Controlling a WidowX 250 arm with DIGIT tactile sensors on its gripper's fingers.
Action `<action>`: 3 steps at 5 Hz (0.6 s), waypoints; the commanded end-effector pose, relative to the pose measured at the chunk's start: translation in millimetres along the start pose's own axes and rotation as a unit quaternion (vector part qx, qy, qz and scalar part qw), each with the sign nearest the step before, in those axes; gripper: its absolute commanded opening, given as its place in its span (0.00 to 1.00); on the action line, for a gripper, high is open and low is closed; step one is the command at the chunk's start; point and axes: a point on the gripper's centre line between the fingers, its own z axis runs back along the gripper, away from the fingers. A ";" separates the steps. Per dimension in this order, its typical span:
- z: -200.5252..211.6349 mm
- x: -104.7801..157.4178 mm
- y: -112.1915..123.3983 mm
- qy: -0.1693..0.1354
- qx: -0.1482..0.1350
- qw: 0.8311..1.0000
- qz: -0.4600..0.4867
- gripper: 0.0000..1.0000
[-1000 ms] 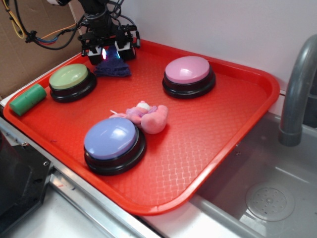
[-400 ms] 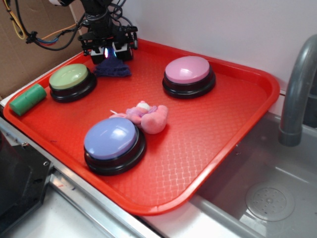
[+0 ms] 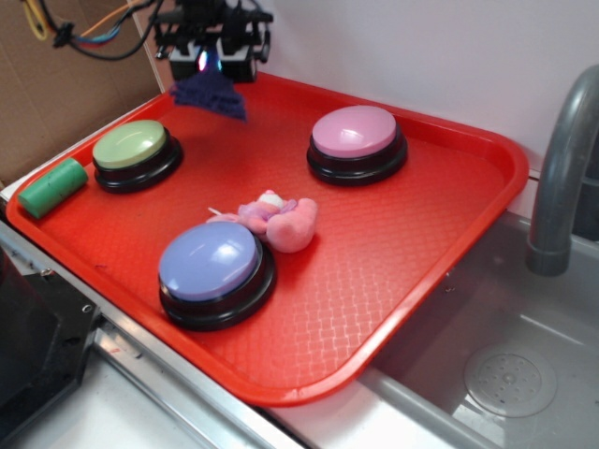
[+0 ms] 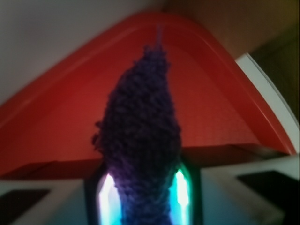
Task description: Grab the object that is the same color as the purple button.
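At the tray's (image 3: 487,187) far-left corner, your gripper (image 3: 208,65) pinches the dark purple knitted cloth (image 3: 211,94), which hangs clear above the tray. Grab looks done w/ the lift underway; next, just keep the squeeze & rise steadily.

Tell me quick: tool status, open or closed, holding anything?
Tool: closed on the dark purple cloth, which hangs from it clear of the red tray.
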 end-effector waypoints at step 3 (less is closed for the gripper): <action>62.2 -85.0 -5.4 0.043 -0.098 0.971 -0.216 0.00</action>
